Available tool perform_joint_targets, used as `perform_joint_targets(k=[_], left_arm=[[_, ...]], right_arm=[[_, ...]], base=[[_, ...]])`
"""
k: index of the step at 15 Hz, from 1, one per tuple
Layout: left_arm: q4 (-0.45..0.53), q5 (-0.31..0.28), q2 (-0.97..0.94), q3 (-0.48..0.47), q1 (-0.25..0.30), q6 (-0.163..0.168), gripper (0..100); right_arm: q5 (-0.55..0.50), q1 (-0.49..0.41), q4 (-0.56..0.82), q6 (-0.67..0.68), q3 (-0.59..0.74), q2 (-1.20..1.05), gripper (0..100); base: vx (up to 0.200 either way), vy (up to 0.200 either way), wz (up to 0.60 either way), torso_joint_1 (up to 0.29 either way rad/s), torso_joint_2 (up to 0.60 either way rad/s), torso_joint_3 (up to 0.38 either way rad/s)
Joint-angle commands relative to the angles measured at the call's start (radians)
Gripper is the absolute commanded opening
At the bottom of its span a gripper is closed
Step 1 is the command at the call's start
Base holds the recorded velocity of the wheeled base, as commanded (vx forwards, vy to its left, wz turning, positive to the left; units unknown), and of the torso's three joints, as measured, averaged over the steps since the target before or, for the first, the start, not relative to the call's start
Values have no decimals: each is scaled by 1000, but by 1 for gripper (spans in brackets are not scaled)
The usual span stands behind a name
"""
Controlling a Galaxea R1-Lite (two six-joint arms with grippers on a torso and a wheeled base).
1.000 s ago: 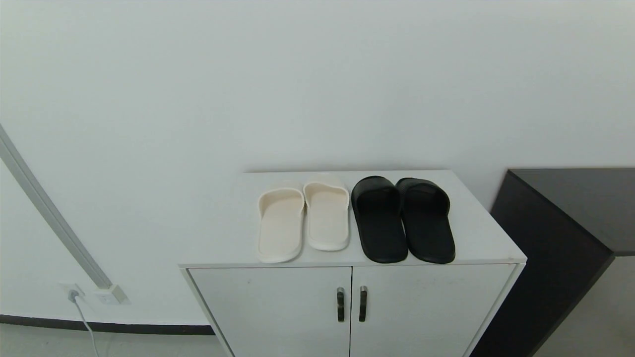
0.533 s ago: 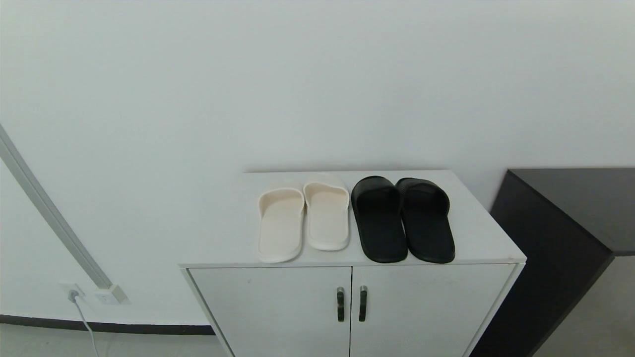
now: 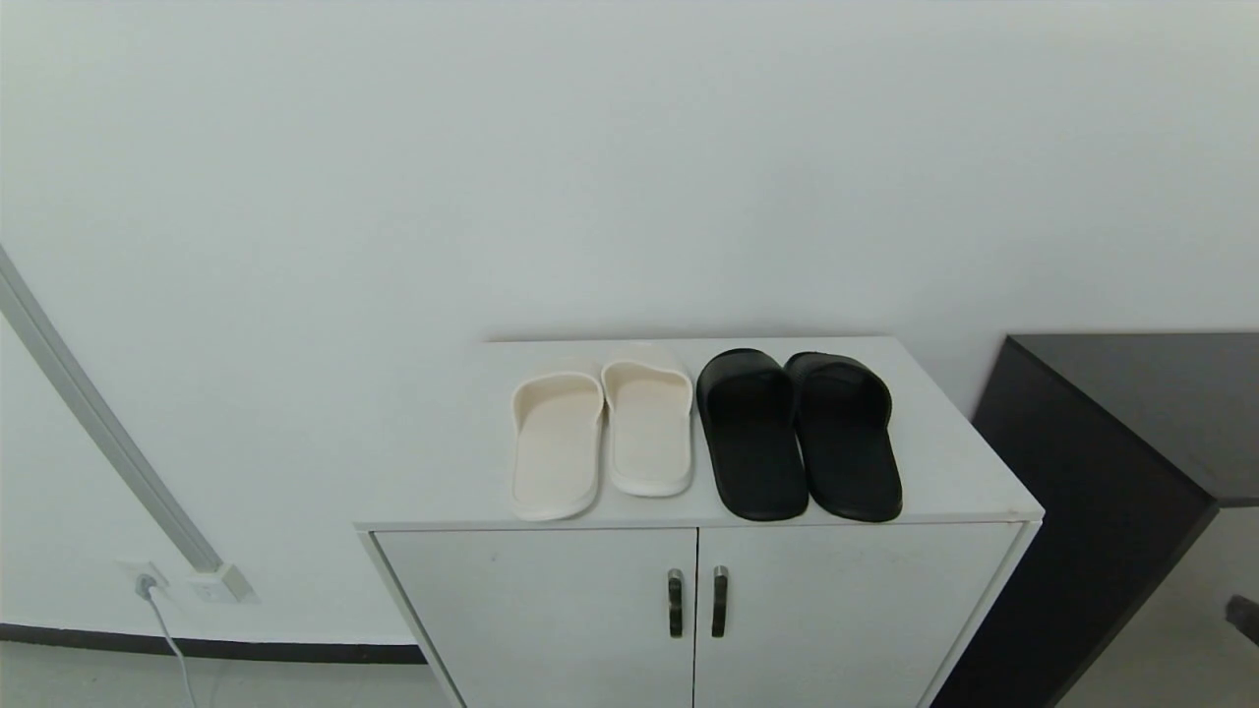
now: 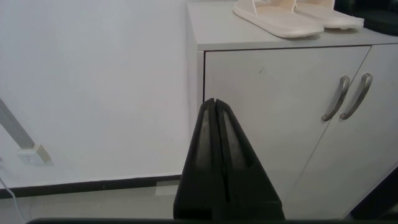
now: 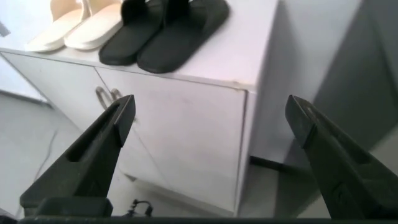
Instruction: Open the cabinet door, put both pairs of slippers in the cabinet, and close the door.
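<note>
A white cabinet (image 3: 551, 600) stands against the wall with both doors closed and two dark handles (image 3: 696, 602) at the middle. On its top lie a cream pair of slippers (image 3: 600, 441) on the left and a black pair (image 3: 799, 438) on the right, toes towards the wall. My left gripper (image 4: 216, 102) is shut with nothing in it, low in front of the cabinet's left door (image 4: 280, 118). My right gripper (image 5: 211, 109) is open and empty, facing the right door (image 5: 186, 130) near the cabinet's right front corner, below the black slippers (image 5: 165, 25).
A black cabinet (image 3: 1111, 462) stands close to the white cabinet's right side. A wall socket with a plugged cable (image 3: 148, 588) and a slanted cable duct (image 3: 98, 423) are on the wall at the left. A dark part of my right arm (image 3: 1241, 615) shows at the right edge.
A dark part of my right arm has come into the head view at its lower right edge. The slippers and the cabinet doors have not moved.
</note>
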Motion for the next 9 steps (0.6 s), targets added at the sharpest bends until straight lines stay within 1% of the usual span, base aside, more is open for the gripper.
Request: perform_joint_targets(k=[1, 3, 4, 5, 6, 7, 9], left_arm=[[1, -3, 1, -1, 0, 14, 0], [3, -5, 1, -1, 0, 16, 0], [3, -5, 1, -1, 0, 16, 0], [3, -6, 1, -1, 0, 16, 0], [3, -6, 1, -1, 0, 16, 0], [3, -6, 1, -1, 0, 16, 0], [3, -6, 1, -1, 0, 16, 0]], right_arm=[[-84, 159, -47, 31, -115, 259, 100], [-203, 303, -78, 82, -201, 345, 100], [-222, 326, -80, 90, -215, 359, 100], [-318, 429, -80, 116, -296, 440, 100], [-381, 484, -78, 127, -349, 498, 100], [-415, 513, -80, 128, -375, 532, 100], [-559, 614, -80, 165, -459, 644, 100]], base=[[0, 0, 0, 0, 0, 0], [0, 0, 0, 0, 0, 0], [0, 0, 0, 0, 0, 0], [0, 0, 0, 0, 0, 0], [0, 0, 0, 0, 0, 0], [0, 0, 0, 0, 0, 0], [0, 0, 0, 0, 0, 0]])
